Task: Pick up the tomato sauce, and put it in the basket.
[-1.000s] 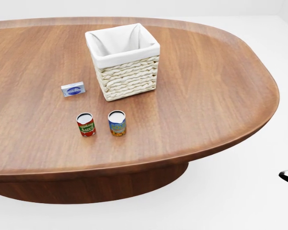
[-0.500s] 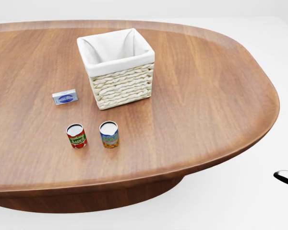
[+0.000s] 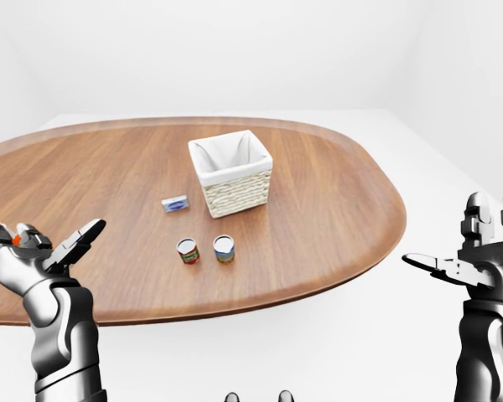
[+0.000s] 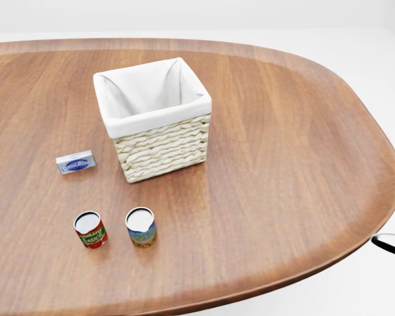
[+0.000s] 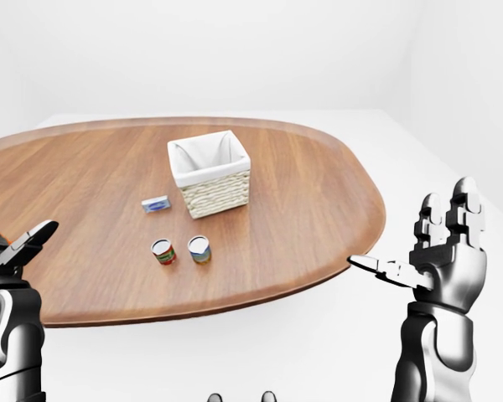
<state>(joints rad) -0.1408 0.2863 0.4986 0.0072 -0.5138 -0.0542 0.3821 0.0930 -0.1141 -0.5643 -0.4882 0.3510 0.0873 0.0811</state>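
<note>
The tomato sauce can [image 4: 90, 230], red with a white lid, stands upright on the wooden table [image 4: 283, 131] at the head view's lower left. A wicker basket [image 4: 154, 118] with a white liner stands above it, open and with nothing in it. My left hand [image 3: 42, 251] is open, palm up, at the left of the left-eye view, off the table's near edge. My right hand [image 5: 436, 247] is open, fingers up, at the right of the right-eye view, beyond the table's right edge. Both hands hold nothing and are well apart from the can.
A blue and yellow can [image 4: 141, 228] stands just right of the tomato sauce can. A small blue and white box [image 4: 76, 162] lies flat left of the basket. The table's curved edge runs along the bottom and right of the head view.
The whole head view has shifted: the camera has come closer to the table, so basket, cans and box look larger and sit lower. The things themselves have not moved.
</note>
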